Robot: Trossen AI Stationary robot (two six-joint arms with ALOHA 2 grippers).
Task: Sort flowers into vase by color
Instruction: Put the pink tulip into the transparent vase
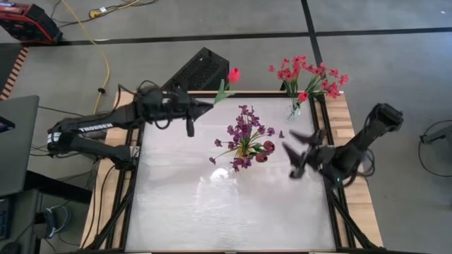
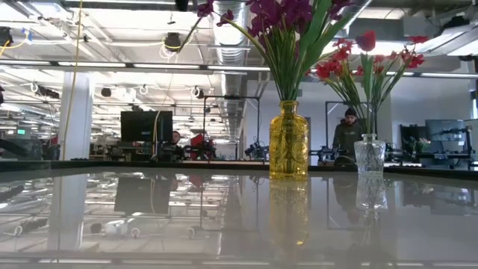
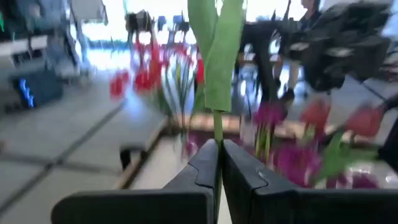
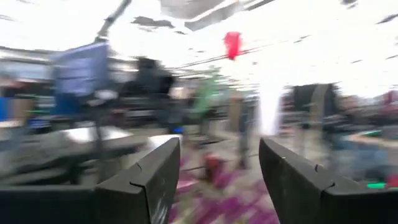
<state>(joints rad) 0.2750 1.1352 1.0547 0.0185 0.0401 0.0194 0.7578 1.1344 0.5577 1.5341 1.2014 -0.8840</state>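
Note:
My left gripper (image 1: pixel 209 106) is over the table's far edge, shut on a single red-bloomed flower (image 1: pixel 232 75) with green leaves (image 3: pixel 214 50). A yellow vase (image 2: pixel 288 140) stands mid-table holding purple blooms (image 1: pixel 244 130) and two dark red ones (image 1: pixel 268 147). Right of it, near the far edge, a clear glass vase (image 2: pixel 368 155) holds red-pink flowers (image 1: pixel 311 74). My right gripper (image 1: pixel 299 152) hovers open to the right of the yellow vase, touching nothing; its wrist view shows the fingers wide apart (image 4: pixel 217 180). My left gripper pinches the flower's thin green stem (image 3: pixel 217 134) between its two fingers, just below the leaves. The fingers come roughly level from the table's left. The flower is lifted clear, and its stem runs on past the fingertips toward the far right, bloom leading.
The glossy tabletop (image 1: pixel 233 212) lies bare toward its near edge. A black box (image 1: pixel 201 67) and a yellow cable (image 1: pixel 106 63) lie on the floor beyond the far edge. A person (image 2: pixel 349 131) stands in the room behind the table.

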